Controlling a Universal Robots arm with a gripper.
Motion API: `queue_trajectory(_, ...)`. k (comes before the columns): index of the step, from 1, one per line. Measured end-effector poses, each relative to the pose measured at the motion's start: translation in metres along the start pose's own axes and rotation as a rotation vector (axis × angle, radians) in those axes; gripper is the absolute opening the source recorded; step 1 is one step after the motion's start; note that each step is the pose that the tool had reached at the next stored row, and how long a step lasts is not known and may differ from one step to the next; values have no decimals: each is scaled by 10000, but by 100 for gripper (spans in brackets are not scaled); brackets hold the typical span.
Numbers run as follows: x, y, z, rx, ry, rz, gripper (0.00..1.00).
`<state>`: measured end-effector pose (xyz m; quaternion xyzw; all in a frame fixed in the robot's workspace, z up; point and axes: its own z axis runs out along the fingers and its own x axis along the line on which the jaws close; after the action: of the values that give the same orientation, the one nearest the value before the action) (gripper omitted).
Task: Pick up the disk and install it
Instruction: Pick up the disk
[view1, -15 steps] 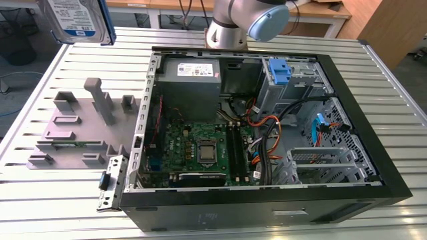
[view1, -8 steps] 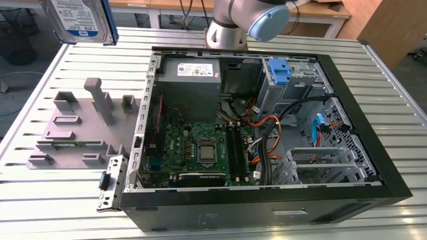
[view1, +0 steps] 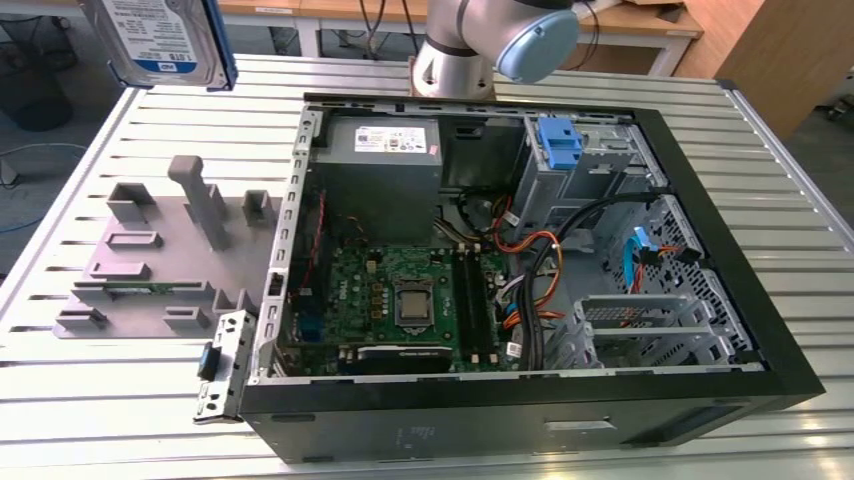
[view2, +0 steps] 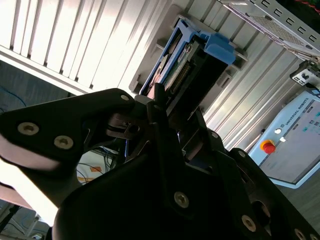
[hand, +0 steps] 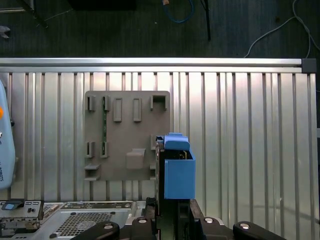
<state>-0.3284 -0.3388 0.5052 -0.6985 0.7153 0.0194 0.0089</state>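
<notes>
- Black gripper (hand: 175, 221) hardware looms closest in both wrist views, its jaws clamped on the disk (hand: 177, 172), which juts out beyond them edge-on with its blue carrier rail facing the first wrist camera.
- Seen from the second wrist view, the disk (view2: 217, 47) shows its connector edge and a blue tab at the outer end.
- From the exterior view, the disk (view1: 160, 40) hangs in the air at the far corner on the exterior view's left, clear of the bench (view1: 801, 200), with its white-and-blue label facing the room.
- Beneath the raised disk in the first wrist view, a grey fixture plate (hand: 127, 135) with raised slots lies flat on the slatted aluminium bench; the disk overlaps the plate's edge in that view.
- On the exterior view's right of that plate (view1: 160, 250) stands an open computer case (view1: 400, 425), laid on its side with its panel off.
- Inside the case sit a grey power supply (view1: 380, 150) at the far end, a green motherboard (view1: 400, 300) nearer the front, and a tangle of orange and black cables (view1: 534, 270) beside the board.
- At the case's far corner, on the exterior view's right, a lone blue bracket (view1: 561, 145) sits in the metal drive cage.
- Behind the case, the robot arm (view1: 487, 45) rises from the far edge of the bench.
- Off the bench, the second wrist view catches a teach pendant (view2: 297, 135) with a red stop button (view2: 268, 146).
</notes>
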Motion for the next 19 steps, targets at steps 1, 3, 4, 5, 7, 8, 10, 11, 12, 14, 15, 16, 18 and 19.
queue_trajectory(1,0,-1,0,0,0,0,35)
queue_trajectory(3,0,-10,0,0,0,-1,35)
queue_trajectory(4,0,-15,0,0,0,-1,35)
queue_trajectory(5,0,-18,-1,0,1,-1,35)
queue_trajectory(7,0,-18,-1,0,1,1,35)
queue_trajectory(8,0,-22,0,0,0,0,35)
queue_trajectory(10,-1,-24,0,0,0,0,35)
queue_trajectory(11,-1,-25,0,0,0,0,35)
queue_trajectory(12,-1,-27,0,0,0,0,35)
queue_trajectory(14,-1,-35,-1,-1,0,-1,35)
queue_trajectory(15,-1,-40,-1,0,0,0,35)
queue_trajectory(16,-1,-45,-1,-1,1,0,35)
queue_trajectory(18,-1,-46,-1,0,0,1,35)
queue_trajectory(19,-1,-46,-1,0,0,1,35)
